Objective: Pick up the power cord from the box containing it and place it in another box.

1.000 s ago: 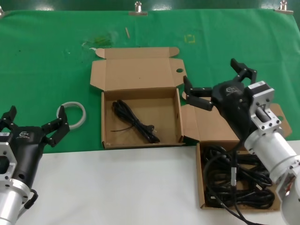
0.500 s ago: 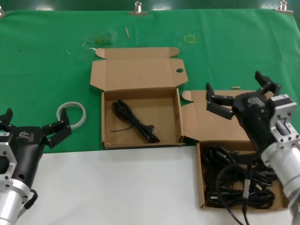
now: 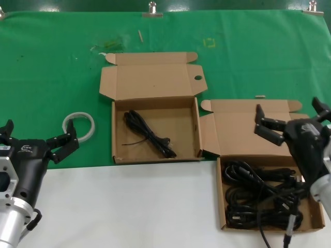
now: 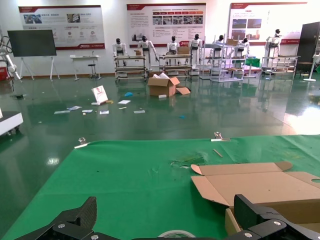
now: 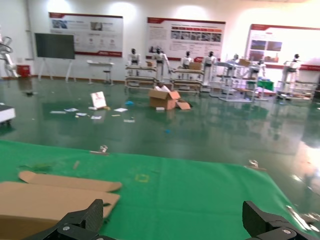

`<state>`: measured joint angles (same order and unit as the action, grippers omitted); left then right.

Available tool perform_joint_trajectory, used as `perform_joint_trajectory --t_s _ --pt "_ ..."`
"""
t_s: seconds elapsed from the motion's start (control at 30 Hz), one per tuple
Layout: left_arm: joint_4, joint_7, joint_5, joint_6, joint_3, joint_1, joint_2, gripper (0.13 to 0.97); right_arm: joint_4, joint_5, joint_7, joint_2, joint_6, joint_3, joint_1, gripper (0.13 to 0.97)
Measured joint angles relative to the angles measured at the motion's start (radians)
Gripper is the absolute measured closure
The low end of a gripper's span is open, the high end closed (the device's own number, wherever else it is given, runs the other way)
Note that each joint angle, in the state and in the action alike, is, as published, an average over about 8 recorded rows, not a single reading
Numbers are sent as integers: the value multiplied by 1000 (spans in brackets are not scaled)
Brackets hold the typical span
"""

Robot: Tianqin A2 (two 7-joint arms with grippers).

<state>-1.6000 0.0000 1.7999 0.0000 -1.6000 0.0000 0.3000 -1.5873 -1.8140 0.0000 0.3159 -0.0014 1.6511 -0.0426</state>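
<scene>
Right end effector (image 3: 292, 120), fingers spread wide and holding nothing, hangs over the right-hand box (image 3: 227, 129), whose tray is full of tangled black cords (image 3: 258, 199). One power cord (image 3: 149, 134) lies bundled in the centre box (image 3: 155, 85). Left end effector (image 3: 35, 140) waits wide open at the near left of the bench (image 3: 51, 62), beside a white ring (image 3: 79, 125).

Glossy green hall floor (image 4: 150, 117) with scattered papers and an open cardboard carton (image 4: 164, 86) in the middle distance. Far white wall carrying poster boards (image 4: 168, 17) and a dark display screen (image 4: 33, 43) at left. Racks and humanoid figures (image 4: 172, 47) stand before the wall.
</scene>
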Motion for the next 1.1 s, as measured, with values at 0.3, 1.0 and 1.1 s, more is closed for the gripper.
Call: perform_joint_trajectory --t_s 0.3,1.0,1.1 --pt "0 0 0 0 0 0 0 132 -6 7 0 -8 1 -26 21 129" --pt "0 0 0 0 0 0 0 132 -6 7 0 -8 1 -26 22 129" --pt "0 0 0 0 0 0 0 132 -6 7 0 -8 1 -26 22 129"
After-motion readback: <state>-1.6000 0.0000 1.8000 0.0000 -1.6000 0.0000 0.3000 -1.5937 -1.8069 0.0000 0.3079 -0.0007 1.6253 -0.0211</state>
